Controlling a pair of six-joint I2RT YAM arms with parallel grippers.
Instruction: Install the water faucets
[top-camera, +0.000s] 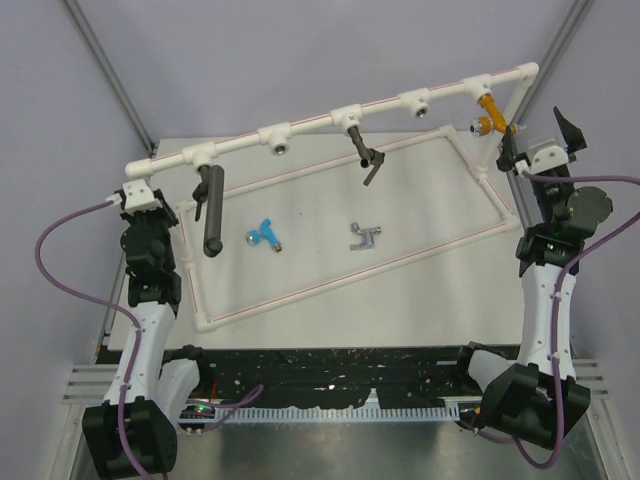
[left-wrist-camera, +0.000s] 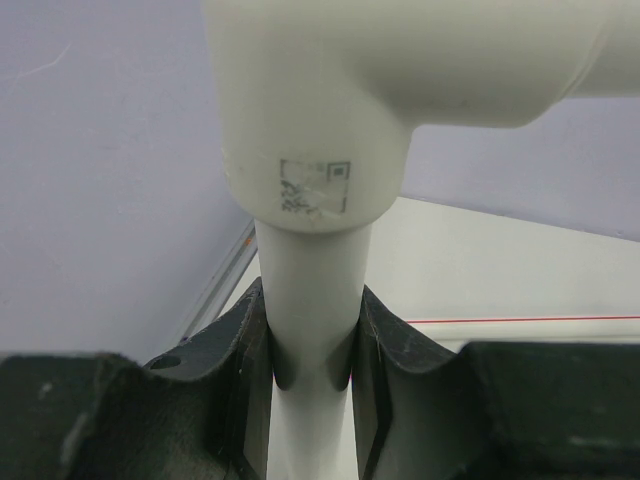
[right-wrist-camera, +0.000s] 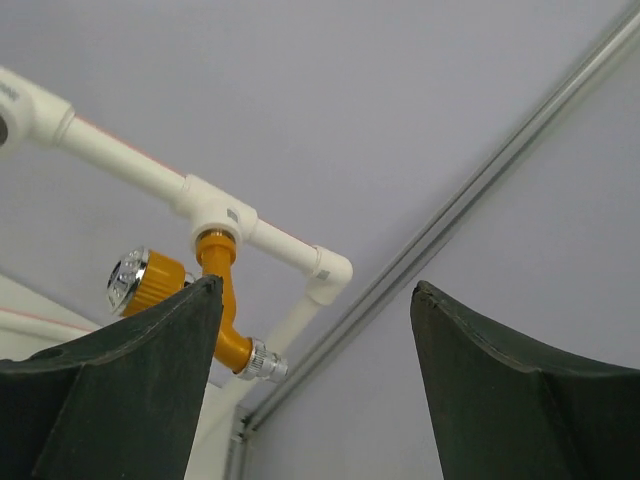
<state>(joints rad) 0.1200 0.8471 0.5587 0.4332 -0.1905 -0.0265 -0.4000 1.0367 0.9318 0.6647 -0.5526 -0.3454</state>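
Note:
The orange-gold faucet (top-camera: 487, 112) is screwed into the rightmost tee of the white pipe rail (top-camera: 310, 122); the right wrist view shows it (right-wrist-camera: 225, 310) hanging from that tee. The blue faucet (top-camera: 265, 235) and the silver-grey faucet (top-camera: 365, 236) lie loose on the table inside the pipe frame. My left gripper (top-camera: 140, 195) is shut on the frame's left upright post (left-wrist-camera: 310, 290), its jaws (left-wrist-camera: 312, 350) clamped just under the elbow. My right gripper (top-camera: 538, 140) is open and empty (right-wrist-camera: 315, 290), to the right of the orange faucet and apart from it.
A long dark grey cylinder (top-camera: 210, 212) hangs from the leftmost tee. A dark tap (top-camera: 362, 152) sits in the middle tee. Two open sockets (top-camera: 277, 143) (top-camera: 417, 103) face forward. The tent's metal corner post (right-wrist-camera: 470, 200) runs close behind the right gripper.

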